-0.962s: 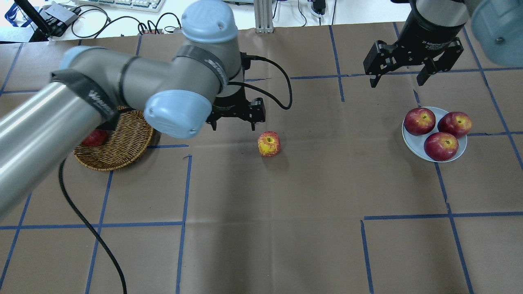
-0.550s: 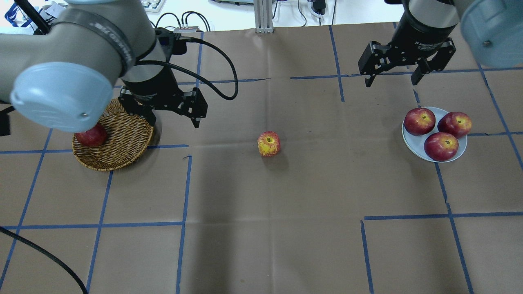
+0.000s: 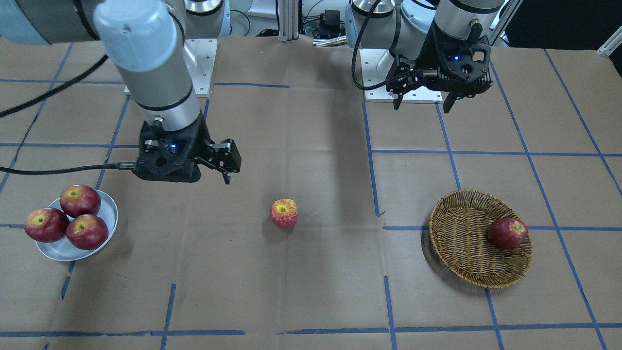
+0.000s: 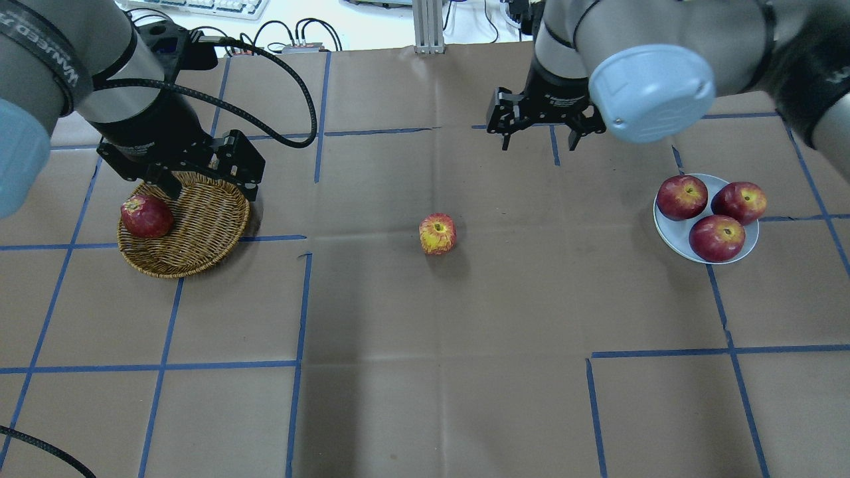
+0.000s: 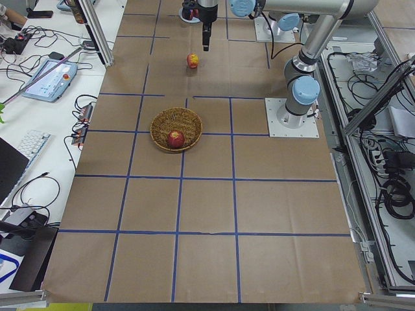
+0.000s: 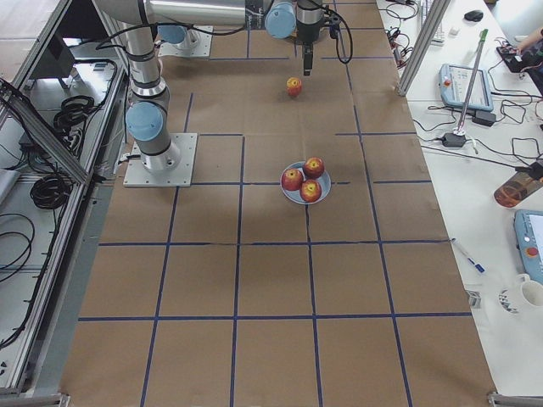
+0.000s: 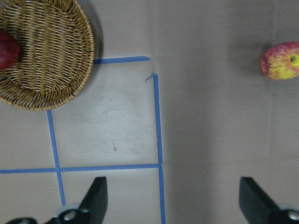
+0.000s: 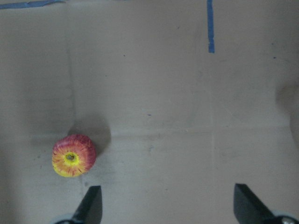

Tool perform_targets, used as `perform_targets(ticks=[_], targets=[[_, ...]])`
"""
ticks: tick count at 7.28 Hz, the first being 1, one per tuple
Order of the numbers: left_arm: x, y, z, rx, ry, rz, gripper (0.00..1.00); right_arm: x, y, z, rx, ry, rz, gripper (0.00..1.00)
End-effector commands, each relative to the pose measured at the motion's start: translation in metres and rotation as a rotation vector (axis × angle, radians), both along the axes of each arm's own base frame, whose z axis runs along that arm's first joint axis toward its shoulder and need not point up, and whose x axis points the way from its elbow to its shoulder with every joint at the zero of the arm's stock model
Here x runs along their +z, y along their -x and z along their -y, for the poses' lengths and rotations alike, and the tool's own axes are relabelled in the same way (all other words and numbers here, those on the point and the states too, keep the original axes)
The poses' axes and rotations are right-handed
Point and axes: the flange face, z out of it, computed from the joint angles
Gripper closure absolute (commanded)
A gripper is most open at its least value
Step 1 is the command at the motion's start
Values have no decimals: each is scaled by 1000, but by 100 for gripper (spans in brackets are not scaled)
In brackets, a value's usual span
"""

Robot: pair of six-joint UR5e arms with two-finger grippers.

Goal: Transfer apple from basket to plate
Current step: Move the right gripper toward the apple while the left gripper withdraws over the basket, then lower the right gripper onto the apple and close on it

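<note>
— Now, apple point(image 4: 437, 234)?
— Loose on table point(image 4: 425, 372), below right gripper point(image 8: 169, 207), just beyond one spread finger, untouched.
— Left gripper point(image 7: 173, 200)?
— Spread wide too, empty; basket point(image 7: 70, 93) ahead, off one fingertip. Plate point(image 4: 671, 234) apart from both.

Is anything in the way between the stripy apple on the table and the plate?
Nothing visible lies between the apple and the plate. But three dark red apples already sit on the plate, so there is little room left on it.
</note>
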Motion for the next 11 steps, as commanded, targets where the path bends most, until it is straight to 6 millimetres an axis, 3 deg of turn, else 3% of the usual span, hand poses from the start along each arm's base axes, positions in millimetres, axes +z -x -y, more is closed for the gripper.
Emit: perform_targets(ticks=[1,3,4,6,9,11], targets=[[1,-2,0,-12,5,-2,2,-52,-58,5,-44,-13,5,0],[-3,-2,1,-13,-1,-2,1,-96,-109,2,-29,5,11,0],[-9,-2,2,-13,-13,-2,1,-121,-120,0,-14,-7,4,0],[-7,-1,7,-13,-9,-5,1,-163,-118,-11,-8,-2,8,0],[-10,-1,6,-13,-15,-11,1,-200,-116,-24,-2,10,20,0],[-13,-1,5,-13,-19,-11,1,-231,-132,-33,25,-32,4,0]])
